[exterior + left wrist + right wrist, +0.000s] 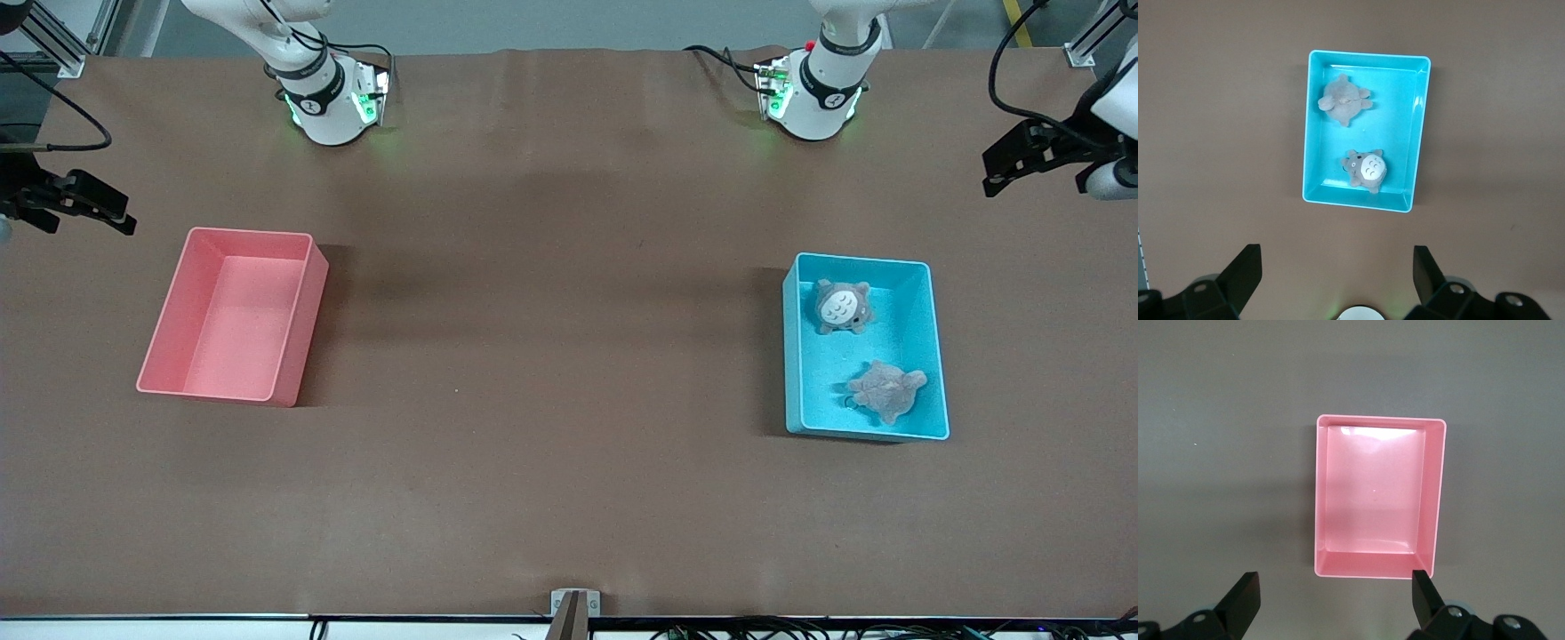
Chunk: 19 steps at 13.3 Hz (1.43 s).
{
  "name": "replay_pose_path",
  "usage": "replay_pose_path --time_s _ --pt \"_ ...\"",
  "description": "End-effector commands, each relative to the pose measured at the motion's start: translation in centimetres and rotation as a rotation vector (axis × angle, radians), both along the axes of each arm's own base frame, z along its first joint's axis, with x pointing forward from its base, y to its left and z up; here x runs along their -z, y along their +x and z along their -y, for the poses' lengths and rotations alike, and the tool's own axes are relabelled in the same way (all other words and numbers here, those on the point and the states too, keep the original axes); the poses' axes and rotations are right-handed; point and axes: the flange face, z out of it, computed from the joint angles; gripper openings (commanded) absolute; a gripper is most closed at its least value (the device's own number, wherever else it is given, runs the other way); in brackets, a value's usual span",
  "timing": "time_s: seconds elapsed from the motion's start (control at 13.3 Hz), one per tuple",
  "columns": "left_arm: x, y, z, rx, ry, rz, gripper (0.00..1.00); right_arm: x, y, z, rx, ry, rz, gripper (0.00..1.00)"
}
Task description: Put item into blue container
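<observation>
The blue container (791, 356) stands toward the left arm's end of the table. Two plush items lie inside it: a grey one with a white belly (841, 307) and a flat grey one (885, 389), which is nearer the front camera. In the left wrist view both toys (1367, 170) (1343, 100) show in the container (1313, 133). My left gripper (996, 173) hangs open and empty over the table's end, its fingers wide apart (1337, 267). My right gripper (98, 213) hangs open and empty over the other end (1335, 590).
An empty pink bin (160, 347) of the same shape stands toward the right arm's end, seen from above in the right wrist view (1319, 493). Brown table surface (551, 356) stretches between the two bins. Both arm bases stand at the table's edge farthest from the front camera.
</observation>
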Motion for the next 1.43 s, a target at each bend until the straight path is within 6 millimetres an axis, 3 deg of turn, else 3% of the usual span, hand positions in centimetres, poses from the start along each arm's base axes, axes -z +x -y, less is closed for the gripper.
replay_pose_path --time_s 0.0,1.35 --pt "1.3 0.1 -0.7 -0.004 -0.025 -0.015 1.00 0.1 -0.6 0.3 -0.020 0.005 0.005 1.00" --pt "1.5 0.3 0.2 -0.013 -0.049 -0.022 1.00 0.5 -0.8 -0.6 -0.035 0.056 -0.020 1.00"
